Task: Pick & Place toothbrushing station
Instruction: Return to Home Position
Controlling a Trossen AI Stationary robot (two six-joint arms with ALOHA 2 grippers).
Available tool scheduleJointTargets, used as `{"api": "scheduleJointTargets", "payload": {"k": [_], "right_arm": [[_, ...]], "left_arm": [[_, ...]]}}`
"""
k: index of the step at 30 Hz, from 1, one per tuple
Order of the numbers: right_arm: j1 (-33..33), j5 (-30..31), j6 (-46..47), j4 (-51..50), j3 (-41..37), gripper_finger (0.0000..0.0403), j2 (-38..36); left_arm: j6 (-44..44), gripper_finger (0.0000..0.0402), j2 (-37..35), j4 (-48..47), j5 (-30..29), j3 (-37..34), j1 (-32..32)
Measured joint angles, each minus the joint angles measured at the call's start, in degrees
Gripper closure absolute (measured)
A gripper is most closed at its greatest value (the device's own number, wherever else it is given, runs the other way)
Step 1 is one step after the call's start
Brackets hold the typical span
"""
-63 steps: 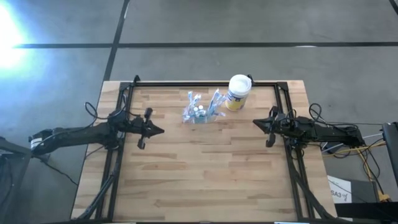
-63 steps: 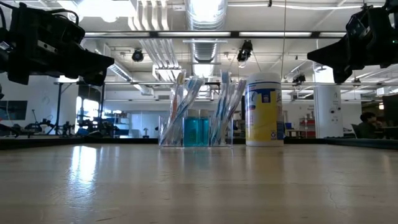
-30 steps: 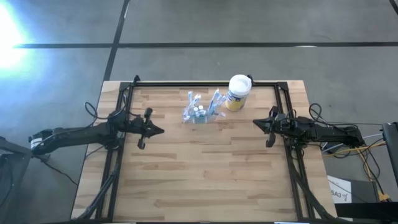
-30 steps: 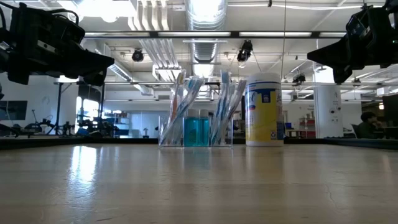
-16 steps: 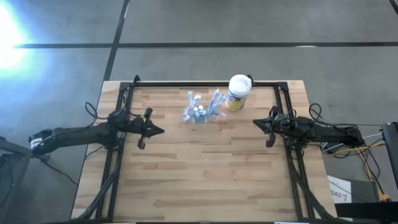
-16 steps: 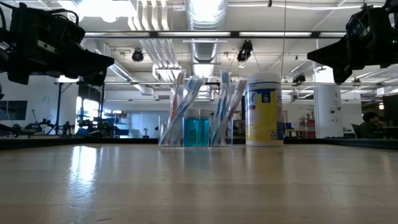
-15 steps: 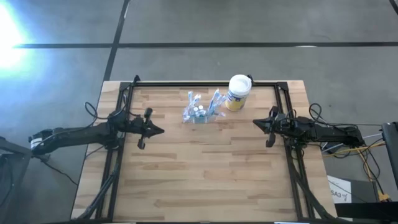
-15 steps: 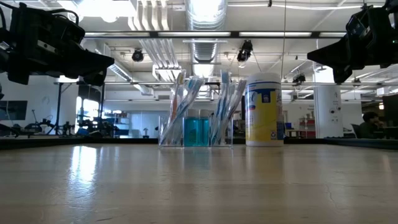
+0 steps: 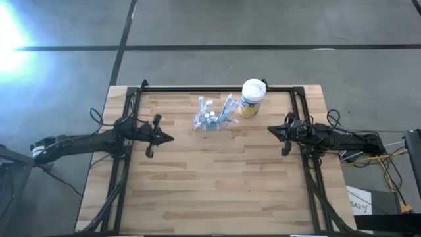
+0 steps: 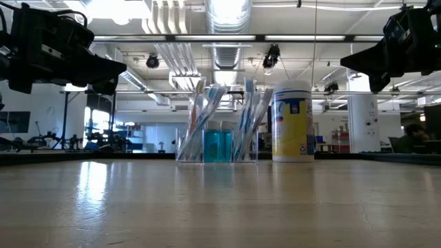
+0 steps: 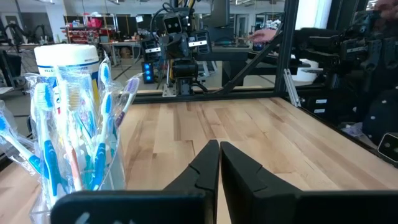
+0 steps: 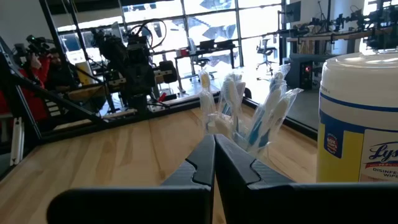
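The toothbrushing station (image 9: 212,119) is a low clear plastic holder full of wrapped toothbrushes and small blue bottles. It stands on its base on the wooden table near the far edge, also seen as the station (image 10: 217,142), (image 11: 68,134), (image 12: 245,115). My left gripper (image 9: 171,138) hovers shut at the table's left side, level, above the wood and left of the station; its fingers (image 11: 219,163) meet. My right gripper (image 9: 270,130) hovers shut at the right side, pointing toward the table's middle, its fingertips (image 12: 213,152) together. Neither touches anything.
A white canister with a yellow label (image 9: 252,97) stands just right of the station at the far edge, also the canister (image 10: 292,121). A black frame (image 9: 217,88) runs along the far and side edges. Bare wood (image 9: 217,178) fills the near half of the table.
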Motion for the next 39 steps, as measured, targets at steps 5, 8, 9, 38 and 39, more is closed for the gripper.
{"api": "scheduleJointTargets", "payload": {"k": [5, 8, 9, 38, 39], "right_arm": [[0.0, 0.0, 0.0, 0.0, 0.0, 0.0394, 0.0], [0.0, 0.0, 0.0, 0.0, 0.0, 0.0394, 0.0], [0.0, 0.0, 0.0, 0.0, 0.0, 0.0394, 0.0], [0.0, 0.0, 0.0, 0.0, 0.0, 0.0394, 0.0], [0.0, 0.0, 0.0, 0.0, 0.0, 0.0394, 0.0]], "left_arm": [[0.0, 0.0386, 0.0, 0.0, 0.0, 0.0, 0.0], [0.0, 0.0384, 0.0, 0.0, 0.0, 0.0, 0.0], [0.0, 0.0383, 0.0, 0.0, 0.0, 0.0, 0.0], [0.0, 0.0384, 0.0, 0.0, 0.0, 0.0, 0.0], [0.0, 0.0383, 0.0, 0.0, 0.0, 0.0, 0.0]]}}
